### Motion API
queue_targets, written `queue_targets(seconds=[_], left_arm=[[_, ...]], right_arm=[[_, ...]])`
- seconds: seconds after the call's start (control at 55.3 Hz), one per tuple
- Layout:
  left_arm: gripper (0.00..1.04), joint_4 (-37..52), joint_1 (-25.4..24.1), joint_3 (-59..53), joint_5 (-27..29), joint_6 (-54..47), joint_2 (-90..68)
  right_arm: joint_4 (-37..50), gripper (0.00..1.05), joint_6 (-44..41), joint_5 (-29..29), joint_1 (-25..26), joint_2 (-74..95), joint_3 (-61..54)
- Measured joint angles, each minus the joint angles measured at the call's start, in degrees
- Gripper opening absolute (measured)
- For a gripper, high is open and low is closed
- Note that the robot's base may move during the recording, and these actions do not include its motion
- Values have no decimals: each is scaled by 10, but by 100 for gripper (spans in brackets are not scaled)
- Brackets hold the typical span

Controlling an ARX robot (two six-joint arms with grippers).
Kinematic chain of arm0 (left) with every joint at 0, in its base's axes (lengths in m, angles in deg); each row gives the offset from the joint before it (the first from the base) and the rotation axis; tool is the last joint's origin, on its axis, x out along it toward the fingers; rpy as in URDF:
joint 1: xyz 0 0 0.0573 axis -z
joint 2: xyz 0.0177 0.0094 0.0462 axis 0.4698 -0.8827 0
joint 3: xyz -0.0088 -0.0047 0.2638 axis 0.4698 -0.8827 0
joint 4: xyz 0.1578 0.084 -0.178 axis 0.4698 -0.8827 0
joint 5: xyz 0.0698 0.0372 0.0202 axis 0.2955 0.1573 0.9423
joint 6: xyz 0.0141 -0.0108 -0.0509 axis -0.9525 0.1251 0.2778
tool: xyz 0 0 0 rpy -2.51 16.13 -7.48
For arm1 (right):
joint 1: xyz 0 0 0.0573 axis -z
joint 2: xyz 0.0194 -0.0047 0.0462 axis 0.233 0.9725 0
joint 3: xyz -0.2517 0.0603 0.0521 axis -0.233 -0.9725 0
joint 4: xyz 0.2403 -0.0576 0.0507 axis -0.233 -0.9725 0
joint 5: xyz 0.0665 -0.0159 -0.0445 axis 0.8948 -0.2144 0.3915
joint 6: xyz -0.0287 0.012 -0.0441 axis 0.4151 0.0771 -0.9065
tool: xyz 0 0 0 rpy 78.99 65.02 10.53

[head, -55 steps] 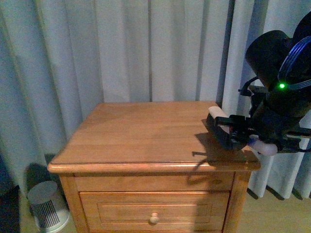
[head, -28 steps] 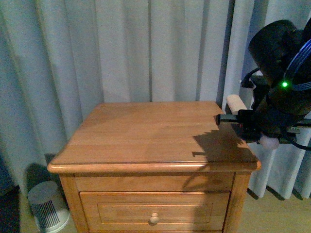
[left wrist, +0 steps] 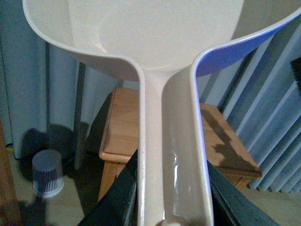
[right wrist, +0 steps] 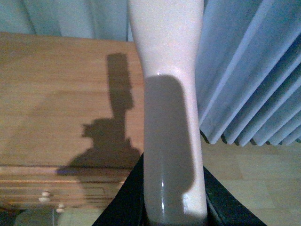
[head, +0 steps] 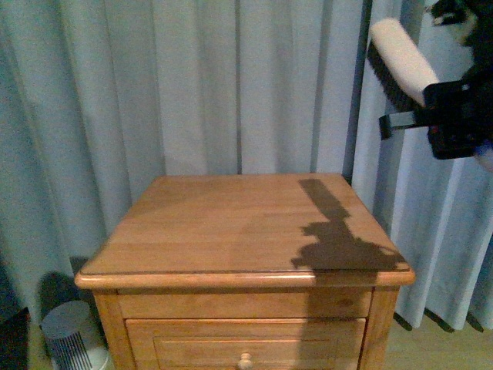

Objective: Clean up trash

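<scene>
Trash: we cannot tell where it lies; none of the three views lets us place it.
Left end effector (left wrist: pixel 173 209): closed on the handle of the dustpan (left wrist: pixel 155 42), with a dark finger (left wrist: pixel 117 197) pressed against each side. Only the left wrist view shows it.
Dustpan: pale pink-beige. Its pan spreads away from the grip, and it is held in the air, higher than the surface.
Right end effector (right wrist: pixel 173 202): closed on the pale handle of the brush (head: pixel 400 58), gripping it from both sides.
Brush: pale back with dark bristles along the underside. It is tilted and held high at the far right in front of the curtain (head: pixel 192 85), well apart from the surface.
Surface (head: pixel 231 223): the wooden top of a nightstand, with the arm's shadow (head: pixel 339 243) lying across its right half.
Drawer: just under the near edge, with a round knob (head: pixel 245 359) at its middle.
Curtain: pale blue-grey and pleated, hanging behind the nightstand.
Floor: a small grey slotted canister (head: pixel 73 335) stands at the near left, beside the nightstand.
</scene>
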Motion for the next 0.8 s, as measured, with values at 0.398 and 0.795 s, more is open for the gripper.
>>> queue_targets(seconds=[0.398,0.795], left_arm=[[27,0,0,0,0,0,0],[27,0,0,0,0,0,0]], right_arm=[[-17,19,-8,-116,-45,-289,-156],[-12,19,-39,-204,-91,-358,-200]])
